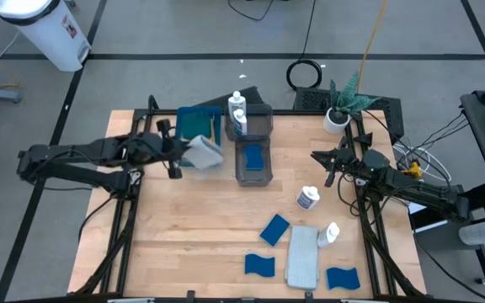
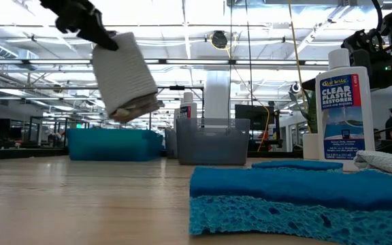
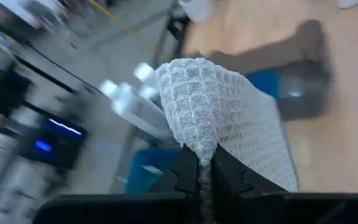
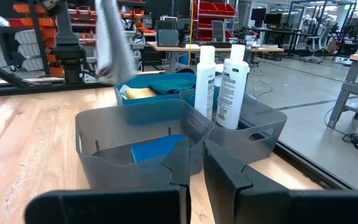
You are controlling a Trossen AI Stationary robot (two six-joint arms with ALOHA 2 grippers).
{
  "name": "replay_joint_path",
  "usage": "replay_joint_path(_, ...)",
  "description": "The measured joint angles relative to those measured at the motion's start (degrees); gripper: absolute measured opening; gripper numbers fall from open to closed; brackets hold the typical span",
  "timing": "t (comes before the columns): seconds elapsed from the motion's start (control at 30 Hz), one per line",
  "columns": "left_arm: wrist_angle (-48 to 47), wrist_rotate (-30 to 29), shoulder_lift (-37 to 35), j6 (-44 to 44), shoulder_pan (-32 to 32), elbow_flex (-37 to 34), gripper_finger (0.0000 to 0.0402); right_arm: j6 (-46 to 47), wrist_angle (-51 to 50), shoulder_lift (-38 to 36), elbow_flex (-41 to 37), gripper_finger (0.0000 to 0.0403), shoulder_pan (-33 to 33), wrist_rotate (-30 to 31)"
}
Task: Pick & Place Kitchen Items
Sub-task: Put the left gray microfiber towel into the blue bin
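My left gripper (image 1: 178, 156) is shut on a folded light grey waffle cloth (image 1: 205, 153), held high above the table just near of the blue tray (image 1: 194, 126). The cloth also shows in the low view (image 2: 124, 76) and the left wrist view (image 3: 229, 118). My right gripper (image 1: 323, 165) is empty with a narrow gap between its fingers (image 4: 196, 167), to the right of the grey bins. Two white bottles (image 1: 237, 113) stand in the far bin (image 1: 261, 122). A blue sponge (image 1: 253, 156) lies in the near bin (image 1: 253, 175). My left gripper pinches the cloth's upper end (image 3: 205, 148) between its two fingers (image 3: 229, 175). It comes from the table's left, slanting down. The folded cloth, in several layers, hangs below and beyond the fingers, its lower end (image 2: 136, 107) clear of the table.
On the near right of the table lie another grey cloth (image 1: 303, 254), three blue sponges (image 1: 274, 229) (image 1: 259, 265) (image 1: 342, 278) and two white bottles (image 1: 308, 199) (image 1: 330, 233). A potted plant (image 1: 341, 108) stands at the far right. The tray holds a dark green cloth (image 4: 169, 84).
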Motion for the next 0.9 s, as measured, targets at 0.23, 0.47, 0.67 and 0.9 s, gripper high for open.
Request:
replay_joint_path(0.23,5.8,-8.7,1.2,20.5,5.0,0.0,0.0021,0.0,0.0,0.0,0.0,0.002,0.0,0.0)
replay_joint_path(0.47,9.6,-10.2,4.4,29.2,15.4,-0.1,0.0013,0.0,0.0,0.0,0.0,0.002,0.0,0.0)
replay_joint_path(0.67,15.5,-10.3,10.8,37.2,25.4,0.0,0.0018,0.0,0.0,0.0,0.0,0.002,0.0,0.0)
replay_joint_path(0.9,29.5,-6.7,19.1,45.9,32.7,0.0,0.0013,0.0,0.0,0.0,0.0,0.002,0.0,0.0)
